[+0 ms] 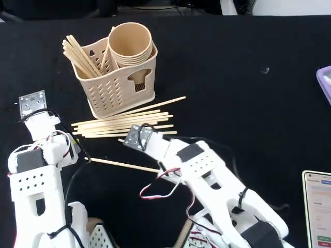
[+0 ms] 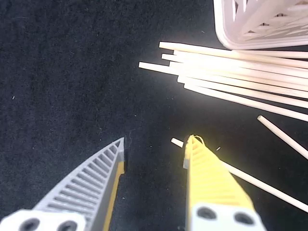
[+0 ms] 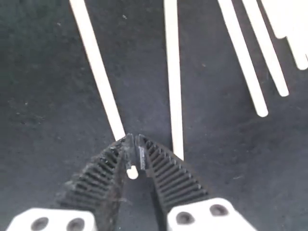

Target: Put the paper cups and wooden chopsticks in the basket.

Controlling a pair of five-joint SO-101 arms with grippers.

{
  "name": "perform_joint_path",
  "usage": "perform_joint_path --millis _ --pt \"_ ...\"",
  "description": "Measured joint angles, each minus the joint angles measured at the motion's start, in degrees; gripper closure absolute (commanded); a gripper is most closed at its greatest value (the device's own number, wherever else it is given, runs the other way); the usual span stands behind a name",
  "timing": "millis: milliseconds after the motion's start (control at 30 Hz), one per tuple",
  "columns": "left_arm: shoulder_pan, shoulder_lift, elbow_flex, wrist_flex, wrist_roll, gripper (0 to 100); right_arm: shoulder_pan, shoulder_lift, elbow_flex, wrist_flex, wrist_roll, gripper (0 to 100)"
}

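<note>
A beige basket (image 1: 116, 90) stands at the back left of the black table. It holds stacked paper cups (image 1: 130, 44) and several wooden chopsticks (image 1: 80, 54). More chopsticks lie in a pile (image 1: 124, 124) just in front of it, also in the left wrist view as the pile (image 2: 240, 77). One chopstick (image 1: 121, 164) lies apart, nearer the arms. My right gripper (image 3: 132, 142) is shut just above the end of this chopstick (image 3: 98, 77). My left gripper (image 2: 155, 143) is open just above the cloth, its yellow finger (image 2: 207, 178) beside the other end of that chopstick (image 2: 250, 180).
A second stick (image 3: 173, 72) lies close beside the one under my right gripper. A purple item (image 1: 325, 80) sits at the right edge, and a lit screen (image 1: 316, 206) at the front right. The black cloth right of the basket is bare.
</note>
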Motion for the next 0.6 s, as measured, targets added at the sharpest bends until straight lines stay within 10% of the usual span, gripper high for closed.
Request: perform_joint_path --millis 200,600 --pt "0.0 0.0 0.0 0.0 0.0 79 0.6 0.0 0.0 0.0 0.0 68.5" --pt "0.0 0.0 0.0 0.0 0.0 79 0.5 10.1 -1.0 -8.0 0.0 89.4"
